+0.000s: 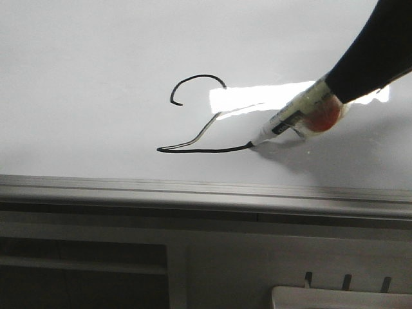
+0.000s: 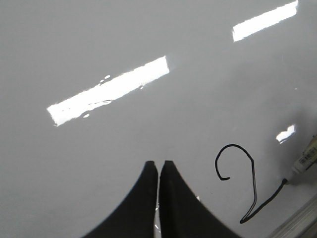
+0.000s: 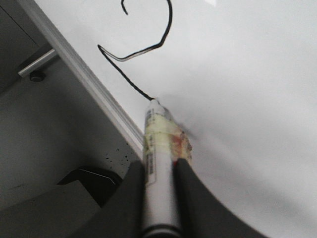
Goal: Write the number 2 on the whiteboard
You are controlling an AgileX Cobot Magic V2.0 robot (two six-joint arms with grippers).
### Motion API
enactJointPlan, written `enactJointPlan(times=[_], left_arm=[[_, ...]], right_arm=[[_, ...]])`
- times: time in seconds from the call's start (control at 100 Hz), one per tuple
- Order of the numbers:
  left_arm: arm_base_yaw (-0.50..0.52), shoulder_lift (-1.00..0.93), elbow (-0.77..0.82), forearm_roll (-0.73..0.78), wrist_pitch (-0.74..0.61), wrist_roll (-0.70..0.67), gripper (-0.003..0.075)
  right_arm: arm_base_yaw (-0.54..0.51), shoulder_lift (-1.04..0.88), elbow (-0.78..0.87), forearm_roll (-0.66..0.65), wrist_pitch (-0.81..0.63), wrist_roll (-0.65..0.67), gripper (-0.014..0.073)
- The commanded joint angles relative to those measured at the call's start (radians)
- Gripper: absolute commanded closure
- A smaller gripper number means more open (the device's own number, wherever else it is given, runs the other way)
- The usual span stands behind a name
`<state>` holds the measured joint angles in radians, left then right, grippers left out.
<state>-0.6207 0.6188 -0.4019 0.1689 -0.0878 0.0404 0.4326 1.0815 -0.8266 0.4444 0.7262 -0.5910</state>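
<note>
A black hand-drawn number 2 (image 1: 196,122) stands on the glossy whiteboard (image 1: 96,77), with a curled top hook and a long flat base. My right gripper (image 3: 159,166) is shut on a white marker (image 1: 290,117) wrapped in tape. The marker's tip touches the right end of the base line. The 2 also shows in the right wrist view (image 3: 148,34) and the left wrist view (image 2: 242,178). My left gripper (image 2: 159,164) is shut and empty, over bare board to the left of the 2.
A grey metal edge strip (image 1: 193,193) runs along the board's near side. Dark grey furniture (image 1: 90,264) lies below it. A pale tray corner (image 1: 341,297) sits at the lower right. Bright light reflections (image 2: 109,90) lie on the board.
</note>
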Motion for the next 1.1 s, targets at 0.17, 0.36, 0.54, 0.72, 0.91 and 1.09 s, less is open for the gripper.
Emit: enactJointPlan(times=[0.17,0.36,0.54,0.72,0.91,1.09], left_arm=[[-0.028,0.004,-0.029,0.107,-0.108,-0.01,0.074],[-0.141,0.012,-0.029,0.3,-0.109,-0.01,0.0727],[-0.268,0.11,-0.029,0.385,-0.112,-0.01,0.0498],[-0.282,0.233,-0.029,0.385,-0.129,-0.01,0.0401],[-0.28,0.311,-0.035,0.385,-0.187,-0.01,0.0405],[-0.28,0.341,-0.036,0.364,-0.162,-0.01,0.0405]], right_arm=[[0.144,-0.044,-0.06,-0.082,-0.098,-0.025,0.0643],[0.272,-0.026,-0.119,-0.082,-0.107,-0.026,0.0643],[0.355,0.028,-0.156,-0.108,-0.125,-0.028,0.0643],[0.407,0.055,-0.161,-0.115,-0.157,-0.028,0.0643],[0.452,0.055,-0.167,-0.115,-0.18,-0.028,0.0643],[0.482,0.055,-0.177,-0.115,-0.176,-0.028,0.0643]])
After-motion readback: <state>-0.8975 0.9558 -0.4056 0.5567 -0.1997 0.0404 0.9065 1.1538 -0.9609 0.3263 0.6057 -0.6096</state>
